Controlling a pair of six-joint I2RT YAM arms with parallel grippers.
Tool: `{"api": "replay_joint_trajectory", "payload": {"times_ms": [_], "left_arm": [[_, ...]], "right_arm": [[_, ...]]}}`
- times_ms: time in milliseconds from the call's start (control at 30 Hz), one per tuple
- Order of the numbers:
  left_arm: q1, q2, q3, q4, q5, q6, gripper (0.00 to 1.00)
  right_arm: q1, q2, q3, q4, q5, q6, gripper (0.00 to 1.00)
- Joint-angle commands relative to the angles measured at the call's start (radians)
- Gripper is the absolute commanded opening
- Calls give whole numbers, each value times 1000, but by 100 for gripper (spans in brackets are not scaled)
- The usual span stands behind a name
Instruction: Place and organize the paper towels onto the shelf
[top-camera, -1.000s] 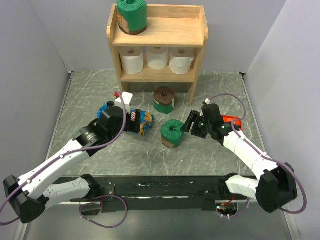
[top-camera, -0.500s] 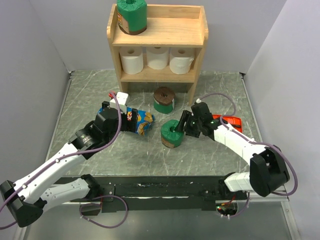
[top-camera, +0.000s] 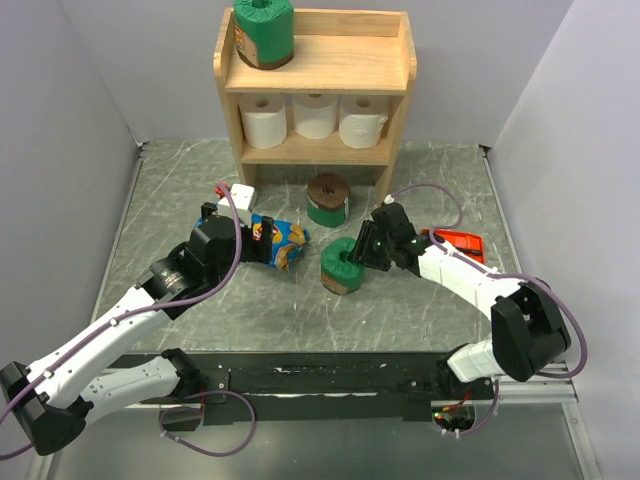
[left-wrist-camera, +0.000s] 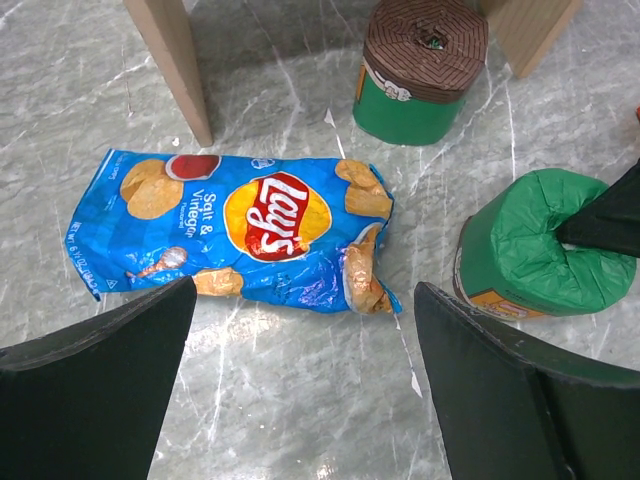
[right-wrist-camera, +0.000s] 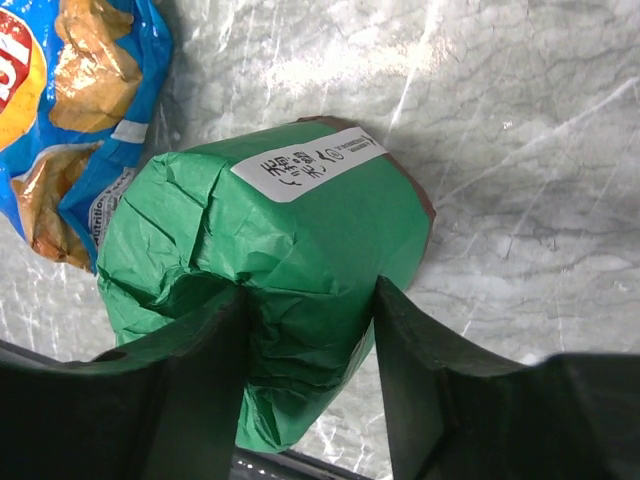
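Grey marbled tabletop (top-camera: 180, 190) below; my right gripper (right-wrist-camera: 310, 300) pinches one side of a tilted green-wrapped paper towel roll (right-wrist-camera: 300, 200); I reckon that loose wrap may slip as I lift, dropping it onto the blue crinkly chip bag (right-wrist-camera: 60, 120) just beside; my left gripper (left-wrist-camera: 305, 295) gapes wide above that bag; the light-wood two-tier shelf (top-camera: 340, 60) stands well apart.

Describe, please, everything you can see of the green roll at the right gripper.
The green roll is wrapped in crinkled green paper tucked into a dimple at its upper end, with a white printed label on its side. It sits slightly tilted on the grey table, just apart from the chip bag. The right gripper pinches its wall, one finger in the dimple.
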Motion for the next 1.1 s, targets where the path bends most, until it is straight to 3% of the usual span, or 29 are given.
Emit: {"api": "replay_joint_trajectory", "payload": {"times_ms": [0,267,667,867,1067], "left_arm": [[-2,-19,1,26,-36,5,96],[-2,-29,1,26,-89,-6,96],[-2,-65,-12,39,-157,-15,96],[-2,-72,-18,42,-175,-18,96],[-3,-74,-21,46,-163,-18,96]], "right_arm": [[19,24,38,-27,44,-6,48],[19,-11,92,-51,22,2,40],[19,-152,246,-125,-16,2,36],[17,-180,512,-218,-7,-30,36],[17,-93,903,-277,44,-89,36]]}}
